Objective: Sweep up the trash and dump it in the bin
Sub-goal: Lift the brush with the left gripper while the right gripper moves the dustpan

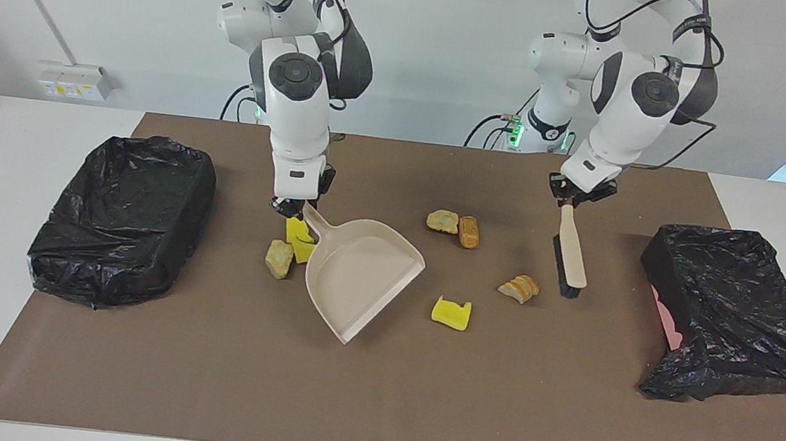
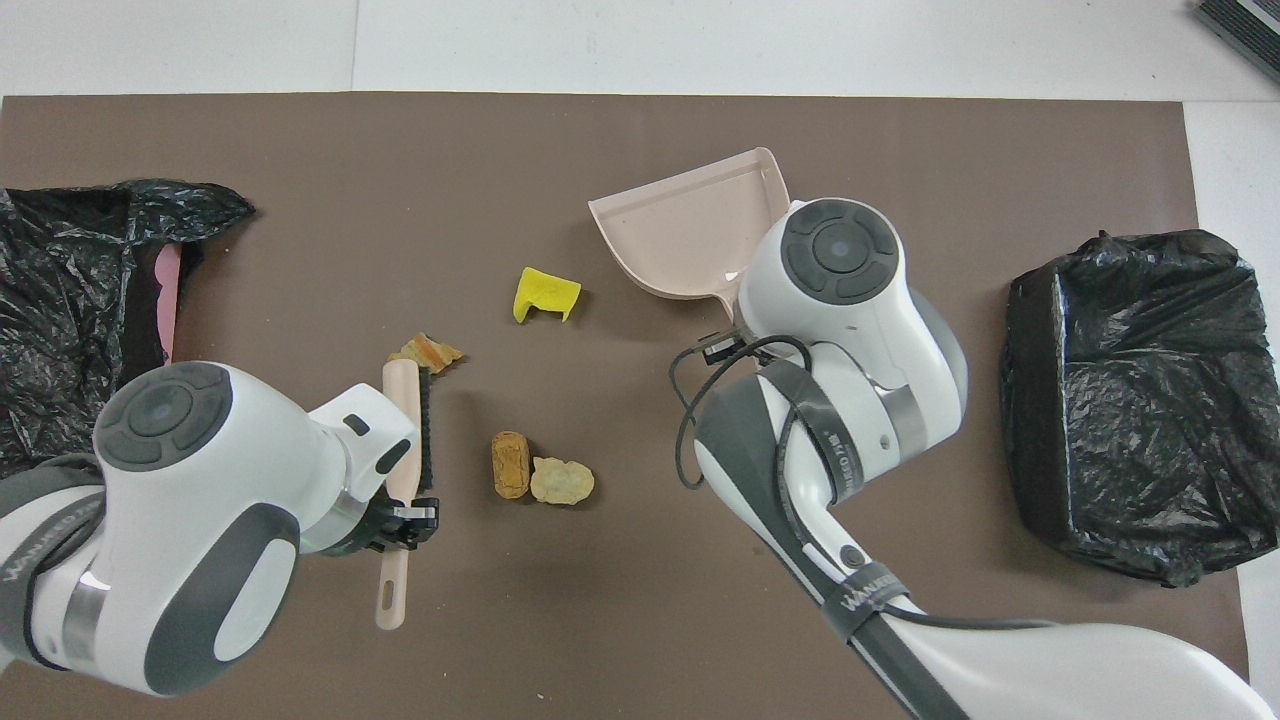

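Note:
My right gripper (image 1: 294,204) is shut on the handle of the pale pink dustpan (image 1: 361,276) (image 2: 690,235), whose mouth is angled toward a yellow sponge chunk (image 1: 451,313) (image 2: 545,294). Yellow chunks (image 1: 299,240) and a tan lump (image 1: 279,258) lie beside the handle, hidden under the arm in the overhead view. My left gripper (image 1: 574,196) (image 2: 405,520) is shut on the brush (image 1: 572,257) (image 2: 405,430), whose bristle end is in the air near a tan lump (image 1: 519,288) (image 2: 428,351). Two more tan lumps (image 1: 443,220) (image 2: 511,463) lie together nearer the robots.
A black-bagged bin (image 1: 123,218) (image 2: 1130,400) stands at the right arm's end of the brown mat. A second black-bagged bin (image 1: 726,314) (image 2: 70,320), pink showing at one side, stands at the left arm's end.

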Tool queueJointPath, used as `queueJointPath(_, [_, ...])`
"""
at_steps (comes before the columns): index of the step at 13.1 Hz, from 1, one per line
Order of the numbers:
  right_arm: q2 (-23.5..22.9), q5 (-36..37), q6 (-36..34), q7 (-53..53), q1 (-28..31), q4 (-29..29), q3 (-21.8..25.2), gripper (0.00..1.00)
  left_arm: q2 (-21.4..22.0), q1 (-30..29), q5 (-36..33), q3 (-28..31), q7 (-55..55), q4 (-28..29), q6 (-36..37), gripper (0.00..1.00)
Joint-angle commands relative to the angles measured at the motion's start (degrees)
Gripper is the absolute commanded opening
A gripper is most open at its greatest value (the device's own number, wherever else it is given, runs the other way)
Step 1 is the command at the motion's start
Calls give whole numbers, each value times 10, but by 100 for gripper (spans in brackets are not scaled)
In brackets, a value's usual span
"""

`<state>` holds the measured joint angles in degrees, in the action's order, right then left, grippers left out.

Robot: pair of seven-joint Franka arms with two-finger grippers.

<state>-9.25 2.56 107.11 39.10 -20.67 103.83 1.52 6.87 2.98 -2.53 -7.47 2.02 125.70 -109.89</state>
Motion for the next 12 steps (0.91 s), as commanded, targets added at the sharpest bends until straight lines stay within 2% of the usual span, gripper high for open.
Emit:
queueJointPath(1, [53,10,73,115,3,102,-4,0,-44,-20,-27,-7,-54,-7,-45,0])
queueJointPath(4, [77,32,96,155,-6,145,-5,0,-56,-10,-45,-8,-80,9,-47,0])
queueJointPath(5, [84,38,99,155,-9,154,-5,0,-49,6,-45,-9,-79,28,-50,0])
queueJointPath(7, [99,97,104,143,-45,170,-5,0,-35,24,-45,-11,-80,52,-46,0])
queueJointPath(10, [119,106,128,106,-47,207,-6,0,-4,69,-38,-12,-74,96,-42,0])
queueJointPath(12, [111,106,137,93,-51,213,-6,0,9,98,-18,-12,-72,110,-35,0])
